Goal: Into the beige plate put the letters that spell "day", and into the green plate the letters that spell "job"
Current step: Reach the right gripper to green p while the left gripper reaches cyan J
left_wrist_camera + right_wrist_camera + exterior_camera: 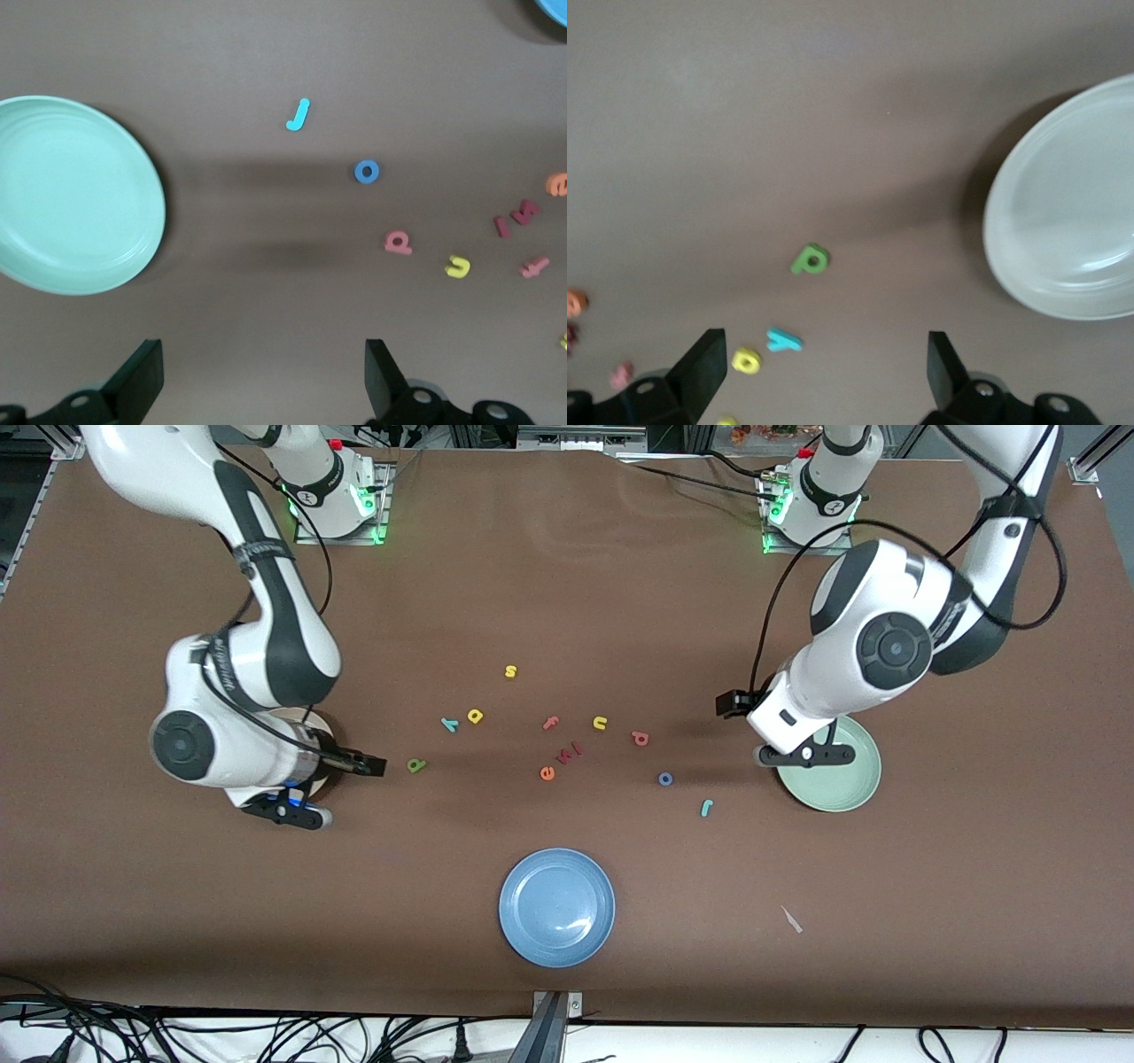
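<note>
Teal hooked "j" [706,807], blue ring "o" [665,779], apparently lying flat.

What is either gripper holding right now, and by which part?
Nothing. The left gripper is open over bare table beside the green plate; the right gripper is open beside the beige plate, above the olive-green letter.

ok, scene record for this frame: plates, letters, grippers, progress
green plate: empty, left arm's end
beige plate: empty, right arm's end, mostly under that arm in the front view
blue plate: empty, nearest the front camera
j, o, b: on table beside green plate
d, a, y: on table
left gripper: open, empty
right gripper: open, empty
progress: nothing placed
</note>
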You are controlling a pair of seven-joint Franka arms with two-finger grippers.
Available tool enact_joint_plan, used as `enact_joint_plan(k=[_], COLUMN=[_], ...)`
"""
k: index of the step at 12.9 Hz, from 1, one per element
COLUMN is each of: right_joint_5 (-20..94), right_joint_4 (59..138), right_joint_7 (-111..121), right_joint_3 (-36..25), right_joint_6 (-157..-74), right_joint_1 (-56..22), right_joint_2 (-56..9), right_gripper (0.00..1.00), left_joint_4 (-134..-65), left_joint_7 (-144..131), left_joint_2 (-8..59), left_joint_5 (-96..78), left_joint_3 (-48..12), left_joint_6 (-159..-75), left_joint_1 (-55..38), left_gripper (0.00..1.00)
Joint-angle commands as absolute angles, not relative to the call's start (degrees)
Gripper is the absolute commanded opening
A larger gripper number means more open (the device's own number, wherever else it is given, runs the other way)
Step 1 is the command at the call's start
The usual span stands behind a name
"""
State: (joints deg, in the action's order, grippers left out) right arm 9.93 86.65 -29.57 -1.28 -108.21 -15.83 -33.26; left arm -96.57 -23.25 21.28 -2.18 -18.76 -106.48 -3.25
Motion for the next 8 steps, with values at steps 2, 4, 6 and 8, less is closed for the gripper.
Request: enact_joint_plan(k=[2, 4, 6, 8], right_joint_5=[7.9, 8.3, 8.5, 8.5], right_joint_4=[86.2, 87.4, 91.0, 96.9], right_joint_7=[-45.9, -50.7, -54.7, -55.1], right_joint_3=[-1.7, -1.6, -1.5, -1.4], right_joint_6=[-112.7, -115.9, -119.9, -125.5], right_joint_1=[-19.9, -20.6, -21.0, -21.2], right_joint_2=[-36.3, -36.8, -36.3, -33.9], right_gripper=[1.00, 1.00, 1.00, 1.00], left_joint_4=[-89.8, -88.4, -88.5, -88.5], left_joint_7=[-22.8, -18.8, -14.7, -14.0], left_joint_2=[29.8, 33.2, 35.4, 37.3], left_joint_5=[-2.3, 0.2, 2.0, 4.6], left_joint_3=[-18.7, -18.8, -18.8, -18.7], left_joint_6=[-107.2, -110.6, -114.2, -116.9], left_joint_1=[-3.6, -3.6, -3.7, -5.3], left_gripper=[1.00, 1.00, 1.00, 1.00])
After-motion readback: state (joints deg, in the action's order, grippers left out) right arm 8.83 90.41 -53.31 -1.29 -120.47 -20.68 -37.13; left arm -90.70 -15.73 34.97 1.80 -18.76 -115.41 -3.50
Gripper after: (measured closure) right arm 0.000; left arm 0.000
